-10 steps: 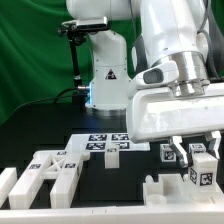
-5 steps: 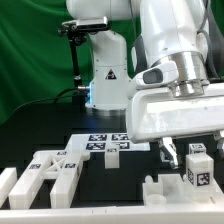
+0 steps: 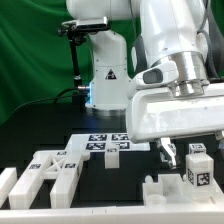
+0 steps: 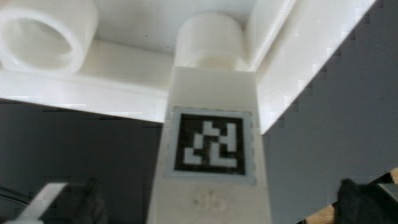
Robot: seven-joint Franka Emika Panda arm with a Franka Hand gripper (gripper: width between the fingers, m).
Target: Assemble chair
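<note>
A white chair post (image 3: pixel 197 168) with a black-and-white tag stands upright at the exterior view's right, on a larger white chair part (image 3: pixel 165 189) by the front edge. My gripper (image 3: pixel 192 152) hangs just over it and is open, one finger (image 3: pixel 168 152) clear of the post's side. In the wrist view the tagged post (image 4: pixel 214 140) runs between the jaws toward a white slab (image 4: pixel 125 70) with a round hole (image 4: pixel 45 45) and a round peg (image 4: pixel 222 40). Both dark fingertips (image 4: pixel 63 200) stand well off the post. My gripper (image 4: pixel 217 205) holds nothing.
Several white notched chair blocks (image 3: pixel 50 168) lie at the front on the exterior view's left. The marker board (image 3: pixel 105 142) lies mid-table behind them. The arm's white base (image 3: pixel 105 70) rises at the back, before a green curtain.
The jaws have spread apart and let go of the tagged post, which stays upright. The arm has hardly moved.
</note>
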